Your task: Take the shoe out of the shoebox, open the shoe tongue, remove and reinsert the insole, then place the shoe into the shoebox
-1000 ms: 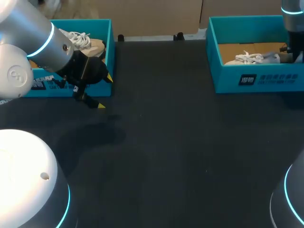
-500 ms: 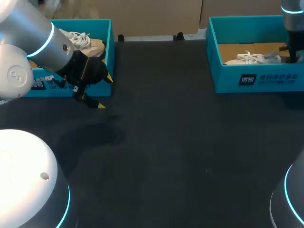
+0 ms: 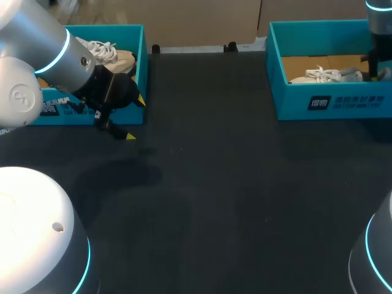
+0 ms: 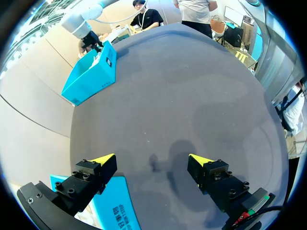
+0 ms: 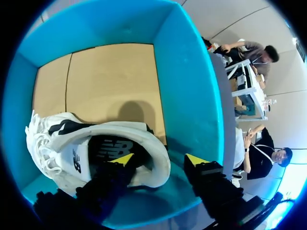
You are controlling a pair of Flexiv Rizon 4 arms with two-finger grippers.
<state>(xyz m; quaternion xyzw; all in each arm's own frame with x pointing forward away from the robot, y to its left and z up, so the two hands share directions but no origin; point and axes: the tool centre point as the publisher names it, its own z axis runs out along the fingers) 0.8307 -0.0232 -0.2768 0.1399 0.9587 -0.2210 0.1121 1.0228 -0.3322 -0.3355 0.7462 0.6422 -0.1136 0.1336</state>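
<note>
Desk (image 3: pixel 214 202): dark, bare surface in front of us.

Left gripper (image 3: pixel 136 117): hangs over the desk just in front of the left shoebox (image 3: pixel 142 67), near its front corner. In the left wrist view this gripper (image 4: pixel 152 160) has its fingers wide apart with nothing between them, only desk below. A corner of the left shoebox (image 4: pixel 115 206) shows beside one finger.

Left shoebox holds a second shoe (image 3: pixel 113 56), beige with white laces, partly hidden by the left arm (image 3: pixel 55 52).

Right shoebox (image 3: pixel 331 101): teal, at the far right of the desk, well apart from the left one. From the left wrist view it (image 4: pixel 91 76) sits far ahead across the desk.

Shoe (image 3: pixel 324 75): white, lying inside the right shoebox on the cardboard floor, close to the front wall.

Right arm (image 3: pixel 378 30): comes down into that box at the shoe's heel end. Right wrist view: right gripper (image 5: pixel 158 160) has its fingers apart, straddling the heel of the shoe (image 5: pixel 96 139). One tip sits in the shoe's opening; the other is outside the heel, with a strip of teal box wall (image 5: pixel 187 72) showing between it and the shoe. We log it as not clamped.
</note>
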